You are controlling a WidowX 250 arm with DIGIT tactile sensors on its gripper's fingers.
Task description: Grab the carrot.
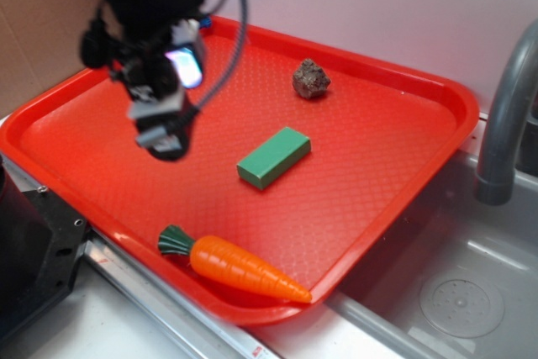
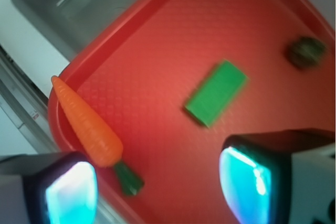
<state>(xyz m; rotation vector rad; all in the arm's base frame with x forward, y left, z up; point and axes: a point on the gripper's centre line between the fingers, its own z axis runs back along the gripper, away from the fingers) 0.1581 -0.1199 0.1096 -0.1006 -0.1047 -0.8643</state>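
Exterior view: gripper (image 1: 164,128) hovers above the left part of the red tray (image 1: 420,90), holding nothing. Carrot (image 1: 244,268) lies flat along the tray's near rim, leafy stub toward the left, tip toward the sink (image 1: 454,292). Green block (image 1: 274,157) sits mid-tray; a brown lump (image 1: 311,79) lies near the far rim. Wrist view: carrot (image 2: 86,124) sits beside one fingertip (image 2: 71,192), jaws spread apart and empty. Step in hand, as I judge: the approach. Next move calls for shifting toward the near rim, straddling the carrot's thick end, and descending.
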